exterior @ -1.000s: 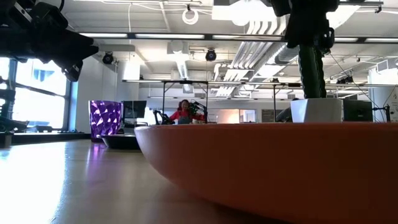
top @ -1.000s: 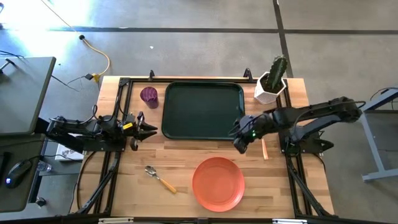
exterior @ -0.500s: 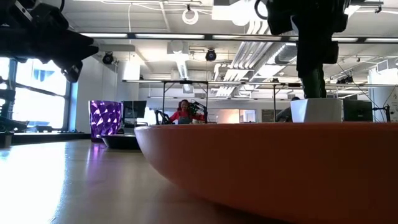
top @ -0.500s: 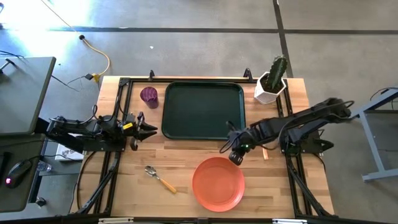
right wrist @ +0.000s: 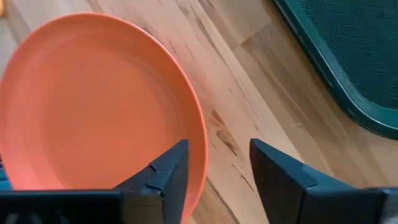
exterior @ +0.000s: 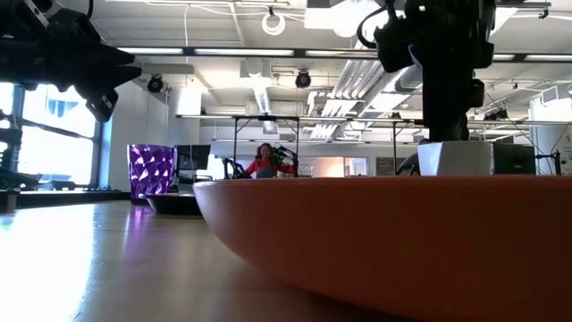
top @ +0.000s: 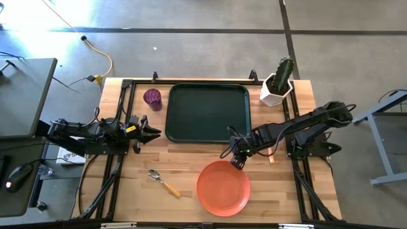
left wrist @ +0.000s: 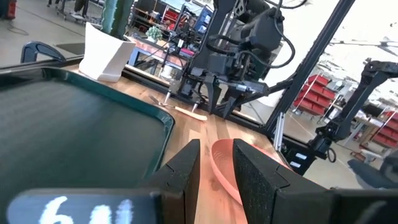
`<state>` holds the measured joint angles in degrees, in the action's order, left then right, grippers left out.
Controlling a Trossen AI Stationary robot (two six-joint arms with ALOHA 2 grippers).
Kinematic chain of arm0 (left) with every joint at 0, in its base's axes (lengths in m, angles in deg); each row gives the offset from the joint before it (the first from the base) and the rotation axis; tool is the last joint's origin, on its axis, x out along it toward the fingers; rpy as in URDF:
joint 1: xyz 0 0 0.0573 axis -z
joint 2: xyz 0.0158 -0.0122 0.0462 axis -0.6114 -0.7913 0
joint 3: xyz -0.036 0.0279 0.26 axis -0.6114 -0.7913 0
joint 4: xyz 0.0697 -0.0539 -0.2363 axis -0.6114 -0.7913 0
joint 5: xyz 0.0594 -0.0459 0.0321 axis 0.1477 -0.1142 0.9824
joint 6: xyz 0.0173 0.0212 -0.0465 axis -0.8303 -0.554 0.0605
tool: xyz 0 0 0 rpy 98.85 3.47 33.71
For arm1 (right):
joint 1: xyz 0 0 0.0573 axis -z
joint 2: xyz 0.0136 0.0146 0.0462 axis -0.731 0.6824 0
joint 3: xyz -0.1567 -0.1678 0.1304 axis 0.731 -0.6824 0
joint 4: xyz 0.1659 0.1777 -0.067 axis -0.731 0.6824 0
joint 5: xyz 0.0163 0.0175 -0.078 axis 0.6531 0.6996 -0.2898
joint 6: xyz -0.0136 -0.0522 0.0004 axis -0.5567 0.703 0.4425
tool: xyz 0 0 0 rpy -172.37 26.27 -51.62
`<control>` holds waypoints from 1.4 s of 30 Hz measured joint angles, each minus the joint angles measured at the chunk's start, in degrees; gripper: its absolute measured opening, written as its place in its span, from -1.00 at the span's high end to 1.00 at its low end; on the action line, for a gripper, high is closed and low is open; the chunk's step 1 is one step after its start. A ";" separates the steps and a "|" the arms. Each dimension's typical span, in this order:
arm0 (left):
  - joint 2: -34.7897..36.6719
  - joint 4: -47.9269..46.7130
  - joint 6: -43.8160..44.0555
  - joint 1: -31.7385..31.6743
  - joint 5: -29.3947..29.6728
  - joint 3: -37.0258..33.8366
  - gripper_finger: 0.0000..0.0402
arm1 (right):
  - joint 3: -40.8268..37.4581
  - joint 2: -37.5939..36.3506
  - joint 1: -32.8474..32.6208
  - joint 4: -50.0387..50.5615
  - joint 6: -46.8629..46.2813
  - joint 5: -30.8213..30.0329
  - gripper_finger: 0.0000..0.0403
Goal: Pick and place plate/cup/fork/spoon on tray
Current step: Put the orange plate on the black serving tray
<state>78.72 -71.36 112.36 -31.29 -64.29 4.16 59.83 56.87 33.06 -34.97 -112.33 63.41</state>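
The right end effector [top: 233, 156], fingers apart, hovers at the orange-red plate's [top: 222, 188] rim beside the green tray [top: 207, 112]; the left end effector [top: 147, 131], partly parted and empty, waits near the purple cup [top: 152, 97].

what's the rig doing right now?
The right gripper is at the far rim of the round orange-red plastic plate, jaws open with the rim lined up between them, nothing held. The plate lies on the wooden table, not on the dark green rectangular tray, which holds nothing. The purple cup stands left of the tray; the orange-handled spoon and fork lie on the table. The left gripper waits by the tray's left side.
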 joint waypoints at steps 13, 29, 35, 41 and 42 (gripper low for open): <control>0.01 -0.02 1.73 -0.01 0.00 0.02 0.57 | 0.00 5.61 -0.02 -3.25 2.78 2.85 -0.06; 0.02 -0.07 1.67 0.00 0.00 0.02 0.57 | 0.00 12.97 -0.02 -7.31 3.84 6.40 0.09; 0.02 -0.08 1.64 0.01 0.01 0.02 0.57 | 0.00 14.82 -0.02 -7.47 3.73 6.39 0.23; 0.02 -0.09 1.64 0.02 0.00 0.00 0.57 | -0.02 14.89 0.00 -7.63 2.62 6.38 0.54; 0.02 -0.08 1.64 0.02 0.00 0.02 0.57 | -0.02 14.89 0.02 -7.65 2.54 6.38 0.61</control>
<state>78.74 -71.43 114.00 -31.28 -64.29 4.17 59.81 71.77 33.08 -42.62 -109.79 69.79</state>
